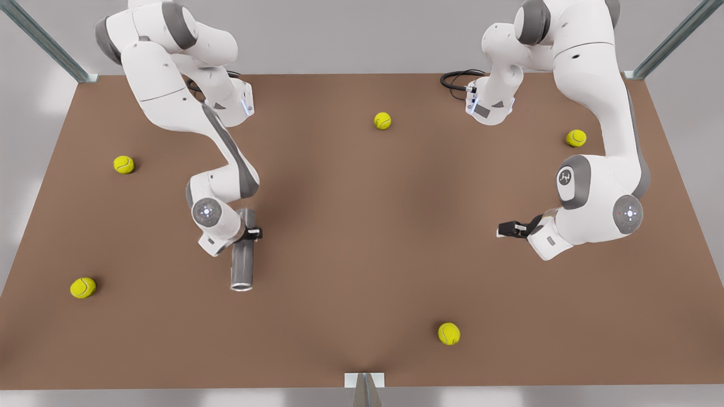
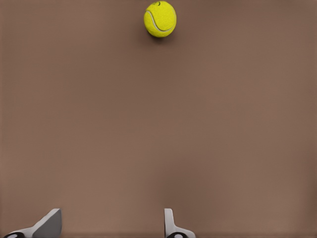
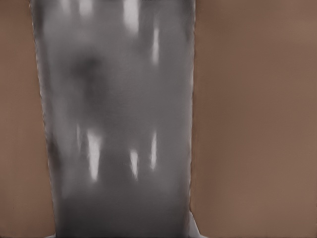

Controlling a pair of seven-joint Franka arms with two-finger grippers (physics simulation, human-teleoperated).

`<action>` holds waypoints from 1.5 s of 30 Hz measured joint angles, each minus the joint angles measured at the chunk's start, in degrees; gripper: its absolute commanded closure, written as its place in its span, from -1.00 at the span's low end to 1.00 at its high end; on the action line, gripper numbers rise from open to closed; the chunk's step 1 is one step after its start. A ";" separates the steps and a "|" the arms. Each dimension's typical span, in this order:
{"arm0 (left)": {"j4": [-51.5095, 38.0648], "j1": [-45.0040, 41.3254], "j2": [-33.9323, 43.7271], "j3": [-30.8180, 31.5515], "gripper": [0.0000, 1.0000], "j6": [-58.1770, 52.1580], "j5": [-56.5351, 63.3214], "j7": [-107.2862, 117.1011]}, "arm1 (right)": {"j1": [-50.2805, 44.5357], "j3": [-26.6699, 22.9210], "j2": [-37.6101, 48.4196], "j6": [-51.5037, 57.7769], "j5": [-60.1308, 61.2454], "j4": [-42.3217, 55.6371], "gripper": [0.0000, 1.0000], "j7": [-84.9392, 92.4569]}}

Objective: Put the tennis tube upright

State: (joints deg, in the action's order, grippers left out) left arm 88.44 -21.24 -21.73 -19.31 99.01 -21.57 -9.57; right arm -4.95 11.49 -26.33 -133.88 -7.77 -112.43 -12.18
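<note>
While turning the tennis tube (image 1: 243,263) up onto one end, rotate slowly about the grip, not about the rim.

Noted: right gripper (image 1: 249,232) at the front view's left, jaws clamped on the tennis tube from the sides, nearer the far end. Tube long axis running toward the camera in the front view, lighter silvery rim at the near end. Contact with the surface (image 1: 362,226) impossible to judge. In the right wrist view, grey tube wall (image 3: 119,119) seen close up, reflections along its length.

Left gripper (image 1: 507,229) at the front view's right, waiting, well apart from the tube; jaws apart, fingertips (image 2: 49,223) visible with bare brown between them and one tennis ball (image 2: 160,19) farther off.

Judgement, step in hand: reorienting to vertical.
- Lift enough for the lower end to swing under without scraping.
- Grip firm; smooth cylinder likely to slip or pivot between the pads.
- Set down flat on the end, square to the surface, then release gently; slim tube likely to topple if tilted.
- Choose a landing spot away from the balls.
</note>
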 measured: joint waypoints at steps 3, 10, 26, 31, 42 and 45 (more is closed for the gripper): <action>0.00 0.00 -0.07 0.00 -1.00 0.05 0.00 0.01 | -9.87 0.02 -7.61 5.54 -4.33 17.40 -0.30 6.23; 0.24 0.07 0.01 -0.20 -1.00 -0.30 -0.10 0.04 | -28.53 0.06 -19.05 14.08 -10.50 40.12 -0.31 21.56; -0.62 0.07 -7.98 1.88 -1.00 -0.47 -22.60 0.48 | -32.14 -0.22 -17.30 17.92 -14.45 40.87 -1.00 50.44; 6.03 -3.75 -5.07 5.21 -1.00 2.45 -32.28 0.48 | -22.29 -0.34 -5.04 28.50 -12.87 39.60 -1.00 47.50; 20.96 -7.22 -5.61 5.52 -1.00 13.28 -50.90 -3.24 | 10.29 -0.81 6.89 41.87 2.63 38.40 -1.00 28.12; 22.20 -7.85 -7.42 5.59 -1.00 15.95 -54.67 -5.74 | 10.13 -0.71 7.14 44.07 3.35 38.17 -1.00 22.93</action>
State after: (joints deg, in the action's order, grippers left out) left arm 110.65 -29.09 -29.16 -13.73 114.96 -76.24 -15.32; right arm 5.18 10.78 -19.19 -89.81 -4.42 -74.25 10.74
